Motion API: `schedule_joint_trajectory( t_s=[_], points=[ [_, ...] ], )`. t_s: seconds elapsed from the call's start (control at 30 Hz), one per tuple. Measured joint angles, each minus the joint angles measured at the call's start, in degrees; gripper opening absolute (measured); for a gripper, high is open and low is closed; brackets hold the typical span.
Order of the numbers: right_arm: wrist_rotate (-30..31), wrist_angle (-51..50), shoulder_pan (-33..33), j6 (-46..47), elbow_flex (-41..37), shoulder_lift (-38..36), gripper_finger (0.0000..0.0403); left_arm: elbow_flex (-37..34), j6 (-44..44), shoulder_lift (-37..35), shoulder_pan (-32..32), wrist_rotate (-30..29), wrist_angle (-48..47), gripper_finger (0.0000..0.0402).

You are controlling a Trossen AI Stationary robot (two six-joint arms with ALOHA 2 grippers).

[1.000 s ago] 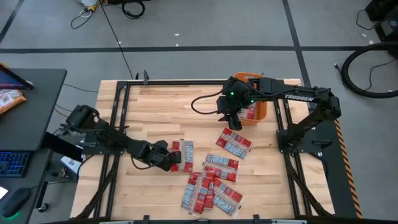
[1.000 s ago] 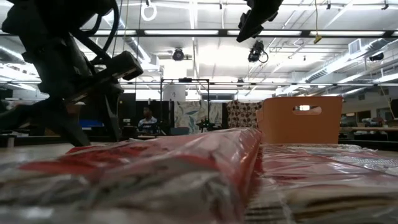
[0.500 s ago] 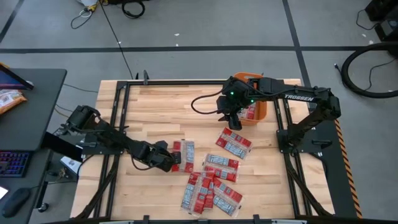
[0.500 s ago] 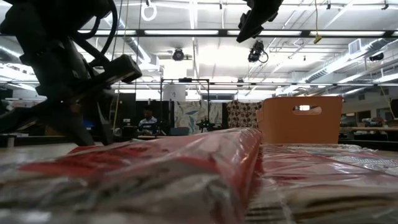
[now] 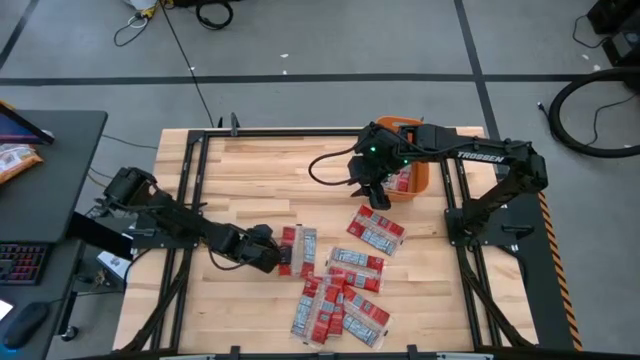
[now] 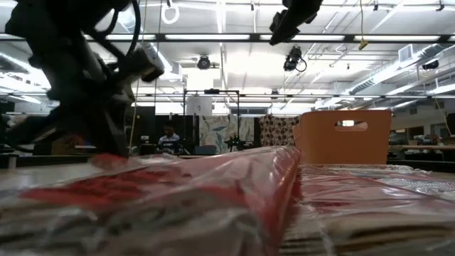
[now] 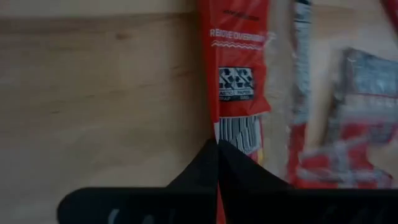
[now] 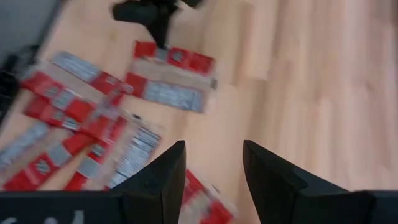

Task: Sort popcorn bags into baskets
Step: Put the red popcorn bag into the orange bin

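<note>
Several red-and-grey popcorn bags lie on the wooden table: one [image 5: 377,229] near the middle, one [image 5: 355,265] nearer, and a pile [image 5: 335,305] by the near edge. My left gripper [image 5: 276,256] reaches in low from the table's left and is shut on another popcorn bag [image 5: 299,250]. The orange basket [image 5: 412,172] stands at the far right, with bags inside. My right gripper [image 5: 372,190] hangs open high above the table beside the basket, holding nothing. Its own view [image 8: 214,168] looks down on the loose bags. My left gripper pinches the bag's red edge strip by the barcode [image 7: 235,132] between its two shut fingers [image 7: 205,168]. The fingers come slanting down from the table's left, onto the bag's left edge. Beyond the fingers, the rest of the bag [image 7: 239,74] lies flat on the table.
Bare wood lies left and far of the bags [image 5: 260,170]. A black metal frame [image 5: 190,180] borders the table's sides. In the low view the basket [image 6: 346,135] stands behind bags that fill the foreground [image 6: 213,199]. A desk with a keyboard [image 5: 20,265] stands left of the table.
My left gripper has shut onto the left edge of the bag beside it and its wrist has rolled a little. The bag has slid a little to the right on the table. My right gripper has stayed open above the basket's side.
</note>
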Motion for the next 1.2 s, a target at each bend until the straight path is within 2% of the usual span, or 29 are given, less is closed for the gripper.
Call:
schedule_joint_trajectory(
  t_s=[0.1,0.27,0.77,0.97,1.2],
  points=[
    [-4.0,2.6,0.0,-1.1,0.1,1.7,0.0164,0.0,3.6,-1.7,0.0,0.2,-0.2,0.0003],
    [-5.1,4.9,0.0,-1.0,0.0,6.9,0.0164,0.0,10.5,-4.1,0.0,-0.3,0.1,0.0002],
    [-14.6,14.6,0.4,-0.4,0.0,18.1,0.0166,0.0,24.8,-5.7,0.0,-1.6,4.0,0.0002],
    [-18.1,19.3,0.5,-0.4,0.0,22.0,0.0188,0.0,29.4,-5.7,0.0,-2.8,5.9,0.0002],
    [-18.2,20.9,0.5,0.6,0.0,25.6,0.0221,0.1,33.8,-5.8,0.0,-6.1,8.5,0.0003]
  ],
)
